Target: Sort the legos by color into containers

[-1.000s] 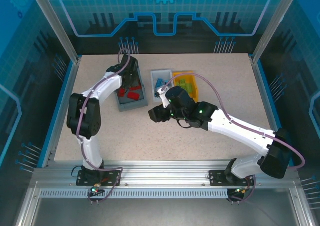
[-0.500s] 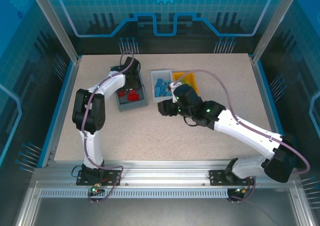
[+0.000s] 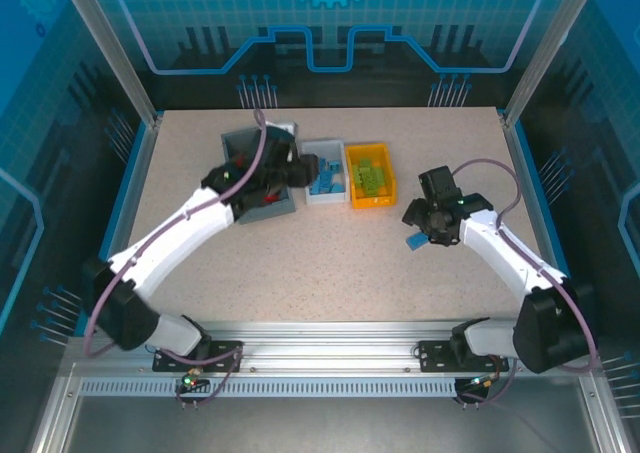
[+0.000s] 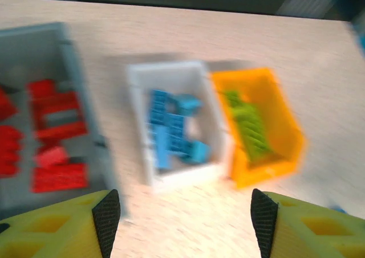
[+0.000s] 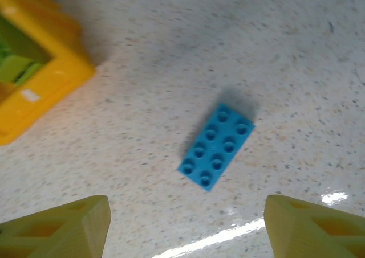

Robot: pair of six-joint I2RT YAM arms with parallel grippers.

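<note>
Nearly done. Red legos [image 4: 54, 132] are in the grey bin [image 4: 23, 53], blue legos [image 4: 171, 132] in the white bin [image 4: 182, 177], lime legos [image 4: 248, 124] in the yellow-orange bin [image 4: 268, 167]. The one stray I can see is a blue brick [image 5: 217, 147], studs up on the counter [image 5: 171, 53], right of the yellow-orange bin and clear of it. Right jaws are open and empty above it. The brick lies just ahead of the tips, roughly centred, skewed to the jaw line. Left jaws are open and empty by the near edge of the grey and white bins.

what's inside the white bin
The white bin holds blue legos in a loose pile, with no other color visible. Anything beneath the pile is covered, and blur hides their exact count.
</note>
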